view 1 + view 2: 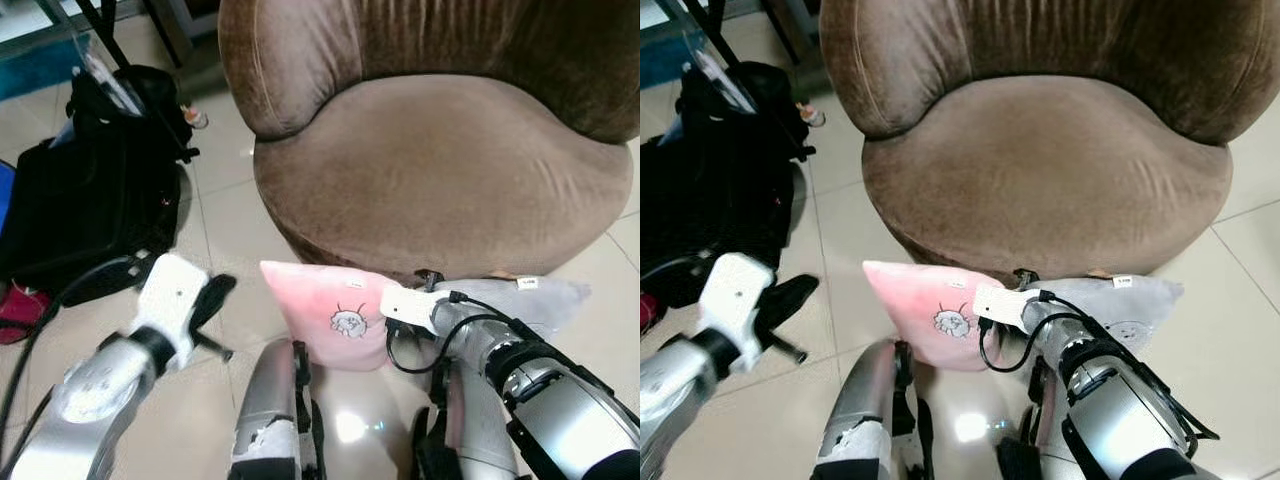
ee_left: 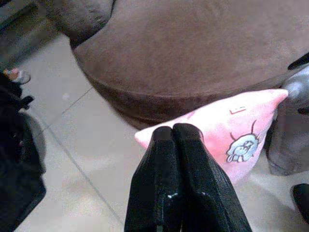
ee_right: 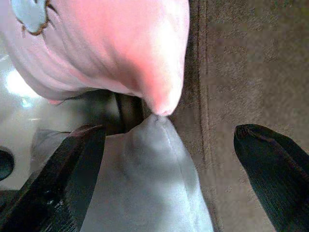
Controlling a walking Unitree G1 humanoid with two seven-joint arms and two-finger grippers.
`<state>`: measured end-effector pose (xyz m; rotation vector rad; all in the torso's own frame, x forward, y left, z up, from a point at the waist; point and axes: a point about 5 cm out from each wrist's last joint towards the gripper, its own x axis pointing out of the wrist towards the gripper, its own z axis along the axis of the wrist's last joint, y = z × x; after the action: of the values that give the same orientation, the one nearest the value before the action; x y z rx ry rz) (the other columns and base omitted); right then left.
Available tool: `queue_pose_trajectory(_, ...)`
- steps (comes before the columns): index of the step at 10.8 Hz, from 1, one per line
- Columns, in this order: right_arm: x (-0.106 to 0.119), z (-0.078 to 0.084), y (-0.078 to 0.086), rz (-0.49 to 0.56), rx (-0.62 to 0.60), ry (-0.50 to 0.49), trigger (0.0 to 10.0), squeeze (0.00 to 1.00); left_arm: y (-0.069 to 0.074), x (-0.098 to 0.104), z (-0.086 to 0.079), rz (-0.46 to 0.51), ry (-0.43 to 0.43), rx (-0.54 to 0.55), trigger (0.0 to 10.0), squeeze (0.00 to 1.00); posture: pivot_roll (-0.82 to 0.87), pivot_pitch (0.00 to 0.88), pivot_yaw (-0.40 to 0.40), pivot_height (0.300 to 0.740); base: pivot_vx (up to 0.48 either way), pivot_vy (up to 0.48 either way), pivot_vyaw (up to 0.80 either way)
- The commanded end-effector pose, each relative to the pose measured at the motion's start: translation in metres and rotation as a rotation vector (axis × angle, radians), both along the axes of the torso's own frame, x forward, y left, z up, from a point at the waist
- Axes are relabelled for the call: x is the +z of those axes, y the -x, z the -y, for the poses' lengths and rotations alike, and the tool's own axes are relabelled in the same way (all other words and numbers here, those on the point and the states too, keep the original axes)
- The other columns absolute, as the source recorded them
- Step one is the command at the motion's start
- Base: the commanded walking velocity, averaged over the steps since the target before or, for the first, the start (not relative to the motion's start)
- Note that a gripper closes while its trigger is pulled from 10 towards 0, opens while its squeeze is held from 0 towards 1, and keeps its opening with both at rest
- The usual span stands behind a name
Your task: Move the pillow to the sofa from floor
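The robot's right arm reaches forward and down toward the foot of a brown velvet sofa (image 1: pixel 440 170), its right gripper (image 3: pixel 169 169) poised with jaws spread wide on either side of the corner of a grey pillow (image 3: pixel 149 183), not touching it as far as the wrist view shows. The left arm is bent across the left side of the scene, its left gripper (image 2: pixel 179 145) held with jaws pressed together and holding nothing, well above and to the left of a pink pillow (image 1: pixel 325 310). The pink pillow (soft, plush, printed with a small cartoon creature) stands propped on the tiled floor (image 1: pixel 230 230) against the sofa's rounded base, its corner meeting that of the grey pillow beside it. The sofa's seat cushion is broad, smooth and curved. A black bag (image 1: pixel 90 190) sits on the glossy pale tiles to the left.
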<state>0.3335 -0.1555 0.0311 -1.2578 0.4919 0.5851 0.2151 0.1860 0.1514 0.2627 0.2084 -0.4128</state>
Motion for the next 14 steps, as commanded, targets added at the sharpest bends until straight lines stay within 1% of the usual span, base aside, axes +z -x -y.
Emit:
queue_pose_trajectory(1,-0.004,-0.004,0.002,0.003,0.014,0.025,10.0,0.0,0.006,0.003,-0.006,-0.003,-0.021,0.032,10.0,0.0,0.5,0.304,0.165,0.597,0.0,0.0,0.0)
queue_pose_trajectory(2,-0.001,-0.001,0.0,0.051,-0.054,-0.019,10.0,0.0,0.015,0.013,-0.009,0.02,-0.018,0.067,10.0,0.0,0.49,0.292,0.173,0.597,0.0,0.0,0.0)
queue_pose_trajectory(3,-0.001,-0.001,0.0,0.059,-0.073,-0.038,10.0,0.0,0.018,0.017,-0.009,0.028,-0.017,0.072,10.0,0.0,0.5,0.283,0.17,0.597,0.0,0.0,0.0)
queue_pose_trajectory(4,-0.001,-0.003,0.0,0.077,-0.054,-0.024,10.0,0.0,0.023,0.023,-0.01,0.037,-0.017,0.079,10.0,0.0,0.5,0.268,0.176,0.597,0.0,0.0,0.0)
queue_pose_trajectory(5,0.001,0.001,-0.001,0.097,-0.09,-0.02,10.0,0.0,0.03,0.027,-0.009,0.021,-0.012,0.057,10.0,0.0,0.51,0.268,0.184,0.597,0.0,0.0,0.0)
queue_pose_trajectory(6,0.003,0.003,-0.004,0.115,-0.112,-0.014,10.0,0.0,0.038,0.021,-0.003,-0.037,-0.016,-0.038,10.0,0.0,0.51,0.275,0.19,0.597,0.0,0.0,0.0)
queue_pose_trajectory(7,0.004,0.003,-0.004,0.116,-0.115,-0.011,10.0,0.0,0.046,0.013,-0.003,-0.092,-0.022,-0.088,10.0,0.0,0.5,0.278,0.189,0.588,0.0,0.0,0.0)
queue_pose_trajectory(8,0.005,0.002,-0.005,0.111,-0.105,-0.001,10.0,0.0,0.052,0.002,-0.006,-0.152,-0.035,-0.113,10.0,0.0,0.5,0.276,0.192,0.573,0.0,0.0,0.0)
queue_pose_trajectory(9,0.007,0.002,-0.006,0.11,-0.094,0.007,10.0,0.0,0.054,-0.001,-0.01,-0.173,-0.069,-0.125,10.0,0.0,0.49,0.276,0.189,0.558,0.0,0.0,0.0)
queue_pose_trajectory(10,0.007,0.004,-0.007,0.106,-0.088,0.021,10.0,0.0,0.053,0.0,-0.011,-0.173,-0.07,-0.121,10.0,0.0,0.49,0.277,0.189,0.548,0.0,0.0,0.0)
queue_pose_trajectory(11,0.008,0.012,-0.008,0.107,-0.111,0.053,10.0,0.0,0.051,0.006,-0.011,-0.155,-0.071,-0.131,10.0,0.0,0.49,0.29,0.193,0.538,0.0,0.0,0.0)
queue_pose_trajectory(13,0.013,0.019,-0.01,0.129,-0.14,0.071,10.0,0.0,0.053,0.008,-0.008,-0.142,-0.065,-0.154,10.0,0.0,0.49,0.287,0.191,0.538,0.0,0.0,0.0)
queue_pose_trajectory(14,0.015,0.024,-0.012,0.135,-0.139,0.099,10.0,0.0,0.054,0.008,-0.006,-0.139,-0.059,-0.16,10.0,0.0,0.49,0.289,0.19,0.538,0.0,0.0,0.0)
